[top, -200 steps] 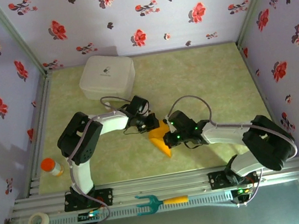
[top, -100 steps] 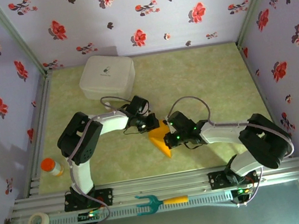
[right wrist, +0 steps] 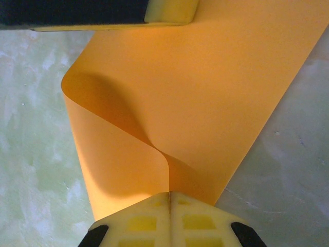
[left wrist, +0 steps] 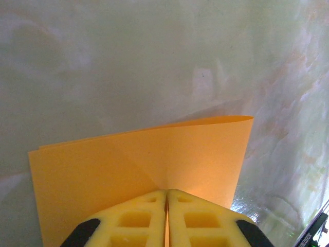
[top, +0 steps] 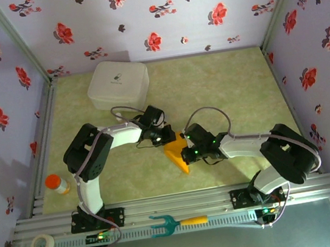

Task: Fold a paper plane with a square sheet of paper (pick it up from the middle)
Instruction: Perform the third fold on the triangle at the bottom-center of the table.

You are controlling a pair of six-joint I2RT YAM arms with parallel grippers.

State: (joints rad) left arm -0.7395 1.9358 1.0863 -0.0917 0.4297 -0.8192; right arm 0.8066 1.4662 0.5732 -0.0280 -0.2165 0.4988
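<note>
L gripper (left wrist: 166, 194): yellow pads pressed together, pinching the paper plane (left wrist: 154, 159) at its centre crease. R gripper (right wrist: 169, 196): pads likewise closed, nipping a fold at the other side; the sheet bows between the two. Plane is mid-table btwn both grippers, long axis approx far-to-near, tip toward near rail. Count: 1 plane, 1 white lidded box (top: 118, 83), 1 orange-capped bottle (top: 56, 183), 1 tape roll (top: 43, 243), 1 teal fork (top: 176, 222).

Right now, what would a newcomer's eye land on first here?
First the bright orange paper at mid-table, where the two arms meet. The left jaws and the right jaws are both shut on it, and in the right wrist view it bulges in a loose curl. After that, the white box at the back left, against the flowered walls.
</note>
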